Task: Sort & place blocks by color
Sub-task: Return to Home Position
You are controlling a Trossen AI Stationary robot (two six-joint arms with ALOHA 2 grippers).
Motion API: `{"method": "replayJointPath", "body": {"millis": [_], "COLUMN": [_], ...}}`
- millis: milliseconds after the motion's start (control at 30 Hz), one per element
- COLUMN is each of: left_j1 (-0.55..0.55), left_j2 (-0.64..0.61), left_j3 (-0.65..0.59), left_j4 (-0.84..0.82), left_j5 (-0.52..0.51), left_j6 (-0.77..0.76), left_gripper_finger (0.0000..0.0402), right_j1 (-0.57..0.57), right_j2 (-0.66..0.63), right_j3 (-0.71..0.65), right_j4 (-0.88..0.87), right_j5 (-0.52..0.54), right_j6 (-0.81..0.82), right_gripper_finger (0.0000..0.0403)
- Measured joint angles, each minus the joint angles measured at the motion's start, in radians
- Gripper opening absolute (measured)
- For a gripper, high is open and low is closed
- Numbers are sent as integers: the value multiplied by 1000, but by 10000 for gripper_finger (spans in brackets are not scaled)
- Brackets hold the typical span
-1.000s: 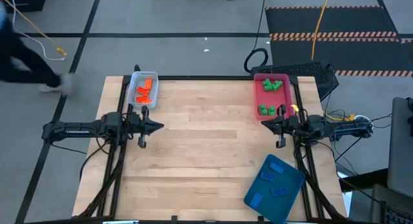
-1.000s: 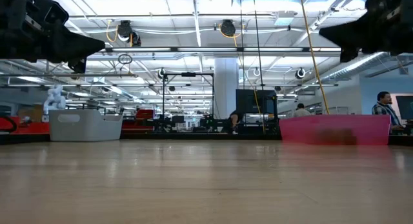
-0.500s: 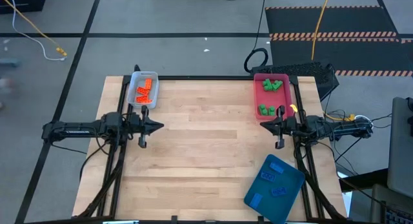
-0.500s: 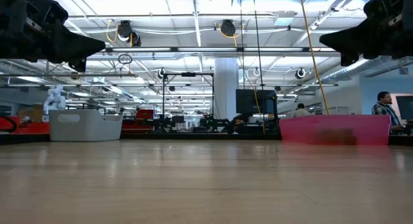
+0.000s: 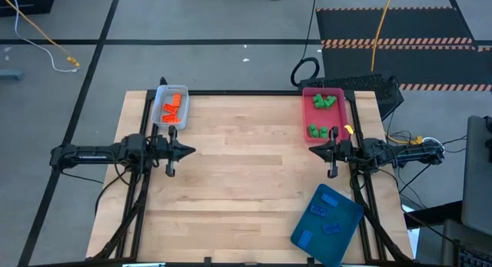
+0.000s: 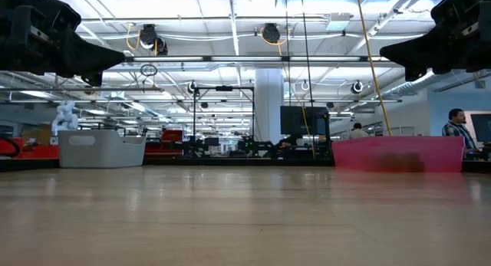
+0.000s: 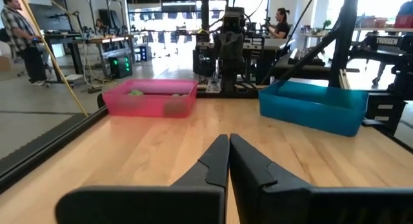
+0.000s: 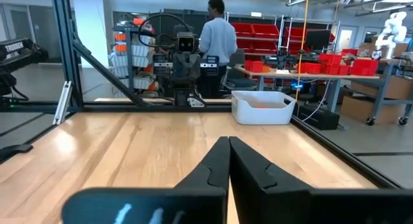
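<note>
Across the wooden bench (image 5: 246,182), orange blocks (image 5: 172,111) lie in the white tray (image 5: 159,105), green blocks (image 5: 326,101) in the pink tray (image 5: 306,113), and blue blocks (image 5: 318,211) in the skewed corner blue tray (image 5: 350,221), which the right hand (image 5: 314,150), pressed together like the left hand (image 5: 188,151), might clip.

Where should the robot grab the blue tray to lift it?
Probably its thin upright wall, from above: the blue tray lies flat and looks far wider than the right tool, so only a wall would fit inside it.
</note>
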Motion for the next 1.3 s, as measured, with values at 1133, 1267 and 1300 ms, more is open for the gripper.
{"method": "replayJointPath", "body": {"millis": [1133,1267,1300], "left_j1": [0,0,0], "left_j2": [0,0,0], "left_j3": [0,0,0], "left_j4": [3,3,3], "left_j5": [0,0,0], "left_j6": [1,1,1], "left_gripper_finger": [37,37,37], "right_j1": [0,0,0], "right_j2": [0,0,0], "right_j3": [0,0,0], "right_j4": [25,26,27], "right_j5": [1,1,1], "right_j6": [42,42,42], "right_gripper_finger": [0,0,0]}}
